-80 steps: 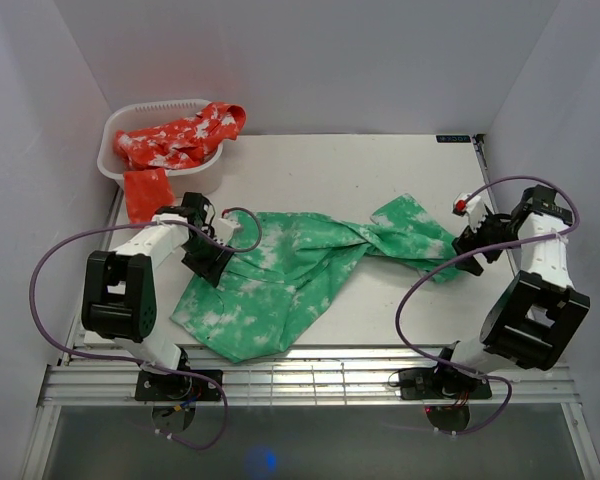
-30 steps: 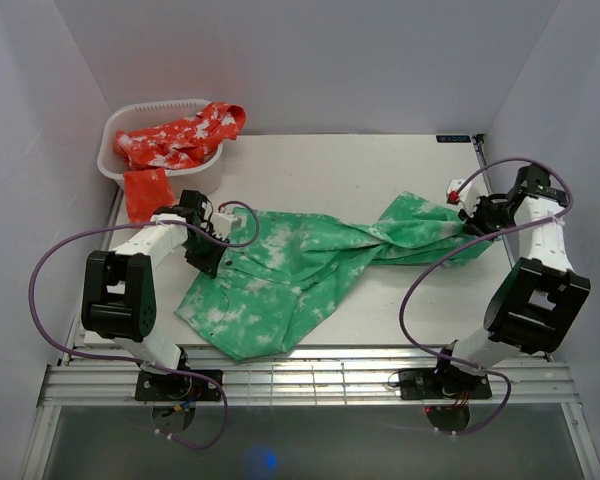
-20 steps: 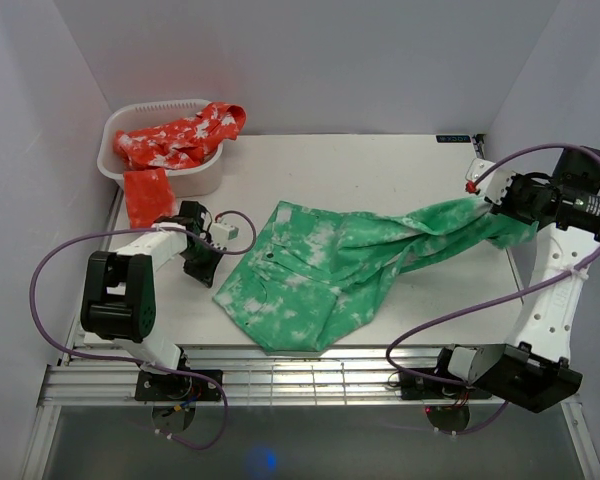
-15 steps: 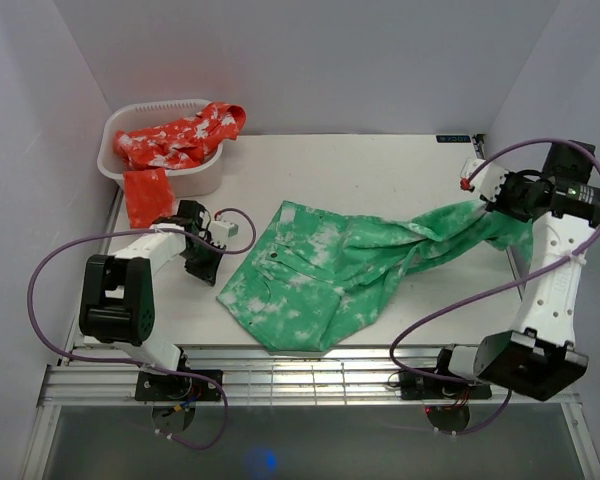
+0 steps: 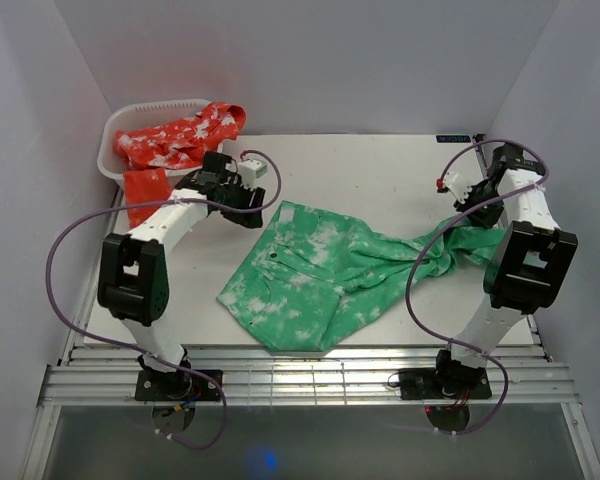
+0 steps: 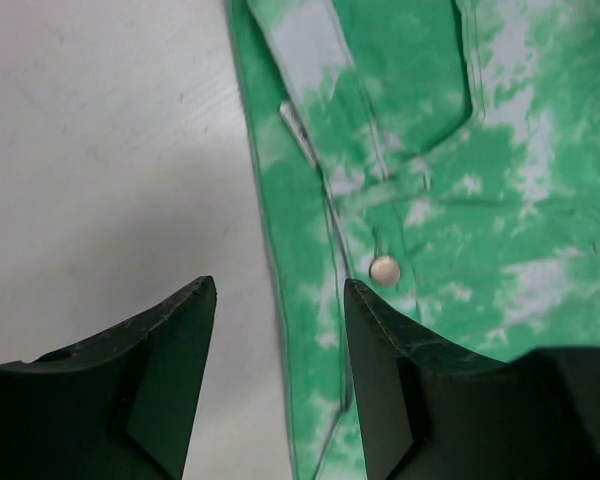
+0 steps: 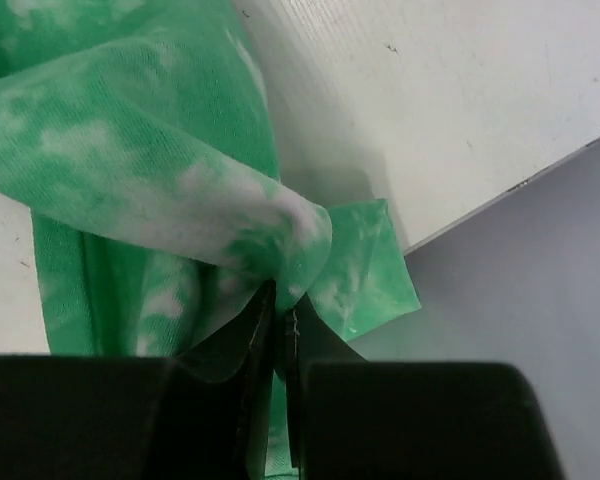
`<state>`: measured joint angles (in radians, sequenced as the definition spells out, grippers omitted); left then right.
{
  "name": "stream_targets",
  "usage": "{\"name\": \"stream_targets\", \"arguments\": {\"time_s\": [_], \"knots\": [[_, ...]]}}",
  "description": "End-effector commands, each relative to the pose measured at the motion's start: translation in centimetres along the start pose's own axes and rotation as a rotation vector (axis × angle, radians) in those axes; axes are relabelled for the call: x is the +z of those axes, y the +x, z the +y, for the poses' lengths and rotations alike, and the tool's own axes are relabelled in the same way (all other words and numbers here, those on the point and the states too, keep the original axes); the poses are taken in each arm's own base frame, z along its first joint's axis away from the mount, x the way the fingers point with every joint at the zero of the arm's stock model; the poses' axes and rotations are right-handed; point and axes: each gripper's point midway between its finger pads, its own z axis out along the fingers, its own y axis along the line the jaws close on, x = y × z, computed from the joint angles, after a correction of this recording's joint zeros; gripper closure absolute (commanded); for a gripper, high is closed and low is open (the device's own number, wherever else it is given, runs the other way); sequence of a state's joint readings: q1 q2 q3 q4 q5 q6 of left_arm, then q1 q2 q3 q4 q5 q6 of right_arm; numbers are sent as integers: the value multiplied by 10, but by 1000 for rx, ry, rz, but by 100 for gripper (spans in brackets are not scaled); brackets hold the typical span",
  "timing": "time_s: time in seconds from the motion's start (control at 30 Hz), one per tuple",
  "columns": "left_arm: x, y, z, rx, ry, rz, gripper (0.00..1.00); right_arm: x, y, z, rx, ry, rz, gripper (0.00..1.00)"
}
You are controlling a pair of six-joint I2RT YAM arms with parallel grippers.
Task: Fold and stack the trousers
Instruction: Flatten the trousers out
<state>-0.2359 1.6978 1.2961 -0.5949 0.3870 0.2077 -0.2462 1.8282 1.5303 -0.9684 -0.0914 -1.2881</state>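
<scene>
Top view: trousers (image 5: 315, 290) now dragged right, lying mid-table with legs bunched toward right edge, not yet flat enough to fold. Left gripper (image 5: 260, 205) has let go and moved to far waistband corner. Right gripper (image 5: 472, 215) at leg end. Basket (image 5: 115, 130) with red garment (image 5: 180, 135) far-left, well apart.

Left wrist: left gripper (image 6: 277, 290) fingers apart, nothing held, above waistband edge near button (image 6: 384, 267).

Right wrist: right gripper (image 7: 278, 300) pinched on leg fabric. Cuff overhangs table (image 7: 460, 100) edge, likely snag.
</scene>
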Motion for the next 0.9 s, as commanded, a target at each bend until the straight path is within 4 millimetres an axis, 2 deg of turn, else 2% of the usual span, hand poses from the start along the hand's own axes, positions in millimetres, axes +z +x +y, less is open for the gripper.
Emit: {"name": "stream_targets", "arguments": {"time_s": [0.0, 0.1, 0.17, 0.23, 0.3, 0.37, 0.4, 0.43, 0.47, 0.5, 0.57, 0.6, 0.63, 0.67, 0.7, 0.73, 0.8, 0.87], "knots": [[41, -32, -15, 41, -40, -35, 35, -28, -1, -3, 19, 79, 6, 92], [79, -30, -20, 64, -97, 17, 35, -30, 2, 3, 19, 73, 14, 92], [103, -21, -17, 59, -133, 63, 35, -37, 1, 5, 15, 85, 10, 92], [115, -13, -20, 73, -154, 94, 36, -43, -1, 8, 11, 87, -1, 92], [125, 3, -21, 78, -170, 134, 45, -49, -3, 10, 8, 95, -8, 92], [124, 15, -15, 75, -209, 164, 60, -53, -3, 11, 6, 94, -10, 92], [118, 28, -11, 83, -227, 191, 76, -57, -5, 11, 5, 101, -20, 92], [112, 35, -4, 90, -265, 206, 86, -58, -7, 13, 3, 97, -27, 92], [103, 42, 3, 93, -294, 217, 95, -60, -7, 14, 6, 95, -30, 92], [85, 55, 15, 77, -315, 234, 100, -62, -9, 16, 5, 89, -35, 92], [63, 69, 30, 54, -341, 253, 100, -65, -12, 20, 3, 77, -48, 92], [46, 78, 49, 17, -375, 263, 100, -66, -13, 23, 2, 71, -52, 92], [26, 86, 56, 32, -396, 258, 100, -67, -14, 26, 1, 60, -59, 92], [8, 103, 75, 24, -435, 282, 100, -67, -16, 31, -7, 49, -65, 92], [-5, 96, 85, 4, -468, 251, 100, -65, -18, 32, -11, 45, -70, 92], [-22, 100, 89, 30, -486, 241, 100, -64, -20, 34, -16, 39, -74, 92], [-41, 108, 103, 22, -518, 236, 100, -57, -29, 40, -27, 18, -87, 92], [-52, 115, 106, 56, -535, 241, 100, -49, -42, 42, -44, 7, -94, 92]]}}
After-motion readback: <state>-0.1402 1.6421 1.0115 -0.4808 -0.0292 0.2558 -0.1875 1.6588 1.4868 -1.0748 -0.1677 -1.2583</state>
